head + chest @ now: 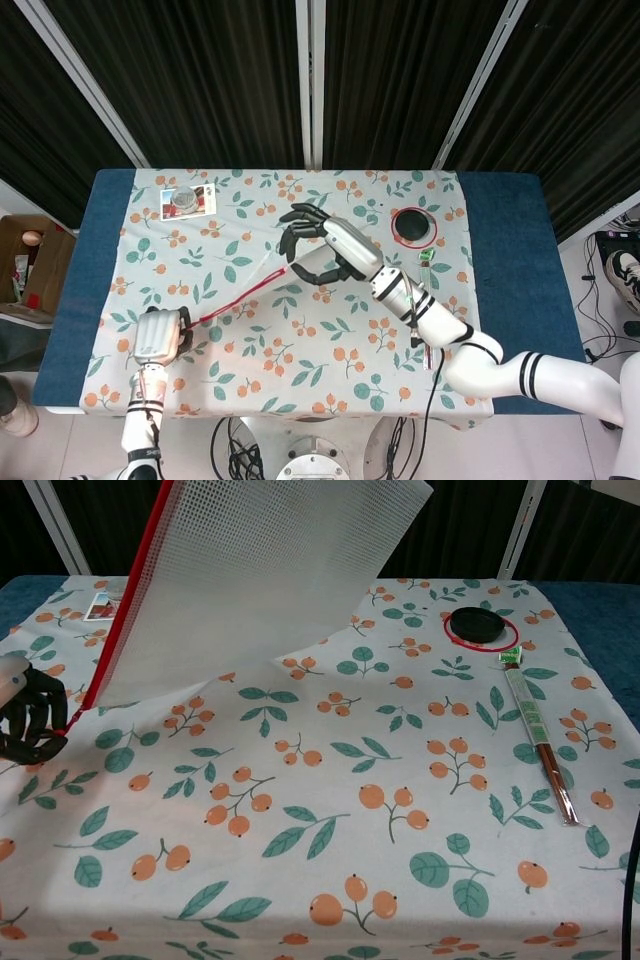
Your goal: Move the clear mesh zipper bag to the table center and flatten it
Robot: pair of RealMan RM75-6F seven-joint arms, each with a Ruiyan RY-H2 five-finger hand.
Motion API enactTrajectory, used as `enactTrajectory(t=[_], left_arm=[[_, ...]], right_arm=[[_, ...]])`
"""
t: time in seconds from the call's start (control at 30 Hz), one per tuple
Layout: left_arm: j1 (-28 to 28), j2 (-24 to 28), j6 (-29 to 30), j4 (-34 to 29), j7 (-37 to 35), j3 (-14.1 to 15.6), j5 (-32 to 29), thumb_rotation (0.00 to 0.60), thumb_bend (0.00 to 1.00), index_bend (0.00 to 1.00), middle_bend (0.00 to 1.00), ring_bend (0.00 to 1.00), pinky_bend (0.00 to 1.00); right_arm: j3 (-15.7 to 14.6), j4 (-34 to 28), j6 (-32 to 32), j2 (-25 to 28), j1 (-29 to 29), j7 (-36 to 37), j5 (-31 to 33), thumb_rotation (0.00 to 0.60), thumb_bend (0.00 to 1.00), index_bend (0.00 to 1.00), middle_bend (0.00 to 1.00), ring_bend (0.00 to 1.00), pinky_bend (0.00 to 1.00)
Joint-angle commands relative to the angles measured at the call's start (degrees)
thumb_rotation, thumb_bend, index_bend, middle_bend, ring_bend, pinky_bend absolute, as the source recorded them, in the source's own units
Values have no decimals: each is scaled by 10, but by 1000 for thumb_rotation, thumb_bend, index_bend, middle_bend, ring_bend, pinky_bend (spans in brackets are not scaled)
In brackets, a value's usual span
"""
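Red-edged clear mesh zipper bag stretched above the worktop, long axis running from the left hand clamping its low corner up to the right hand pinching its raised end near centre.

open cloth at front, brush at right

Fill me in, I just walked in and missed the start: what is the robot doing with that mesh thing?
Both hands hold the clear mesh zipper bag stretched above the table. The left hand grips the low end of its red zipper edge near the table's left side; the right hand holds the other end raised over the middle. The bag is not yet flat.
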Motion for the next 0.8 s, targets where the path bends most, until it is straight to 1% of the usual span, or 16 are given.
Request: enactTrajectory(t=[0.03,0.1,0.17,0.23,0.3,0.37,0.47,0.57,0.63,0.7,0.77,0.8], left_arm=[[0,9,2,-12,-7,-7,-3,600,282,370,570,492,378],[0,16,7,-19,-15,-15,-3,600,214,253,497,428,376],[0,28,10,-30,-25,-23,-6,600,175,176,417,356,364],[2,45,8,-49,-36,-33,-16,600,149,131,334,276,338],[5,62,6,-68,-47,-42,-28,600,125,121,294,233,320],[9,77,12,-81,-63,-53,-35,600,102,120,290,222,309],[16,88,28,-84,-84,-61,-31,600,87,121,290,221,304],[23,94,44,-83,-104,-64,-22,600,81,121,290,221,304],[27,97,52,-81,-114,-65,-18,600,80,121,290,221,304],[31,101,57,-79,-124,-64,-15,600,78,121,290,221,303],[34,104,59,-77,-132,-63,-13,600,75,121,290,221,298],[35,105,60,-75,-134,-61,-11,600,72,121,290,221,294]], right_arm=[[-7,0,5,-5,-2,-4,-6,600,537,891,425,181,84],[-18,-1,10,-10,-5,-10,-18,600,538,891,425,181,84],[-33,-2,21,-15,-11,-21,-33,600,537,891,425,181,84],[-50,2,40,-23,-21,-37,-54,600,537,890,425,181,84],[-71,12,63,-33,-32,-51,-80,600,538,890,425,181,84],[-97,31,91,-45,-46,-66,-111,600,539,890,425,181,84],[-135,54,121,-51,-67,-72,-147,600,538,889,424,181,84],[-172,73,132,-43,-86,-78,-169,600,538,880,416,181,84],[-191,87,133,-40,-96,-94,-176,600,536,850,406,175,84],[-211,102,121,-35,-105,-117,-179,600,526,803,377,146,70],[-229,111,94,-24,-109,-152,-175,600,498,718,324,97,31],[-233,111,82,-19,-110,-170,-171,600,470,635,283,60,10]])
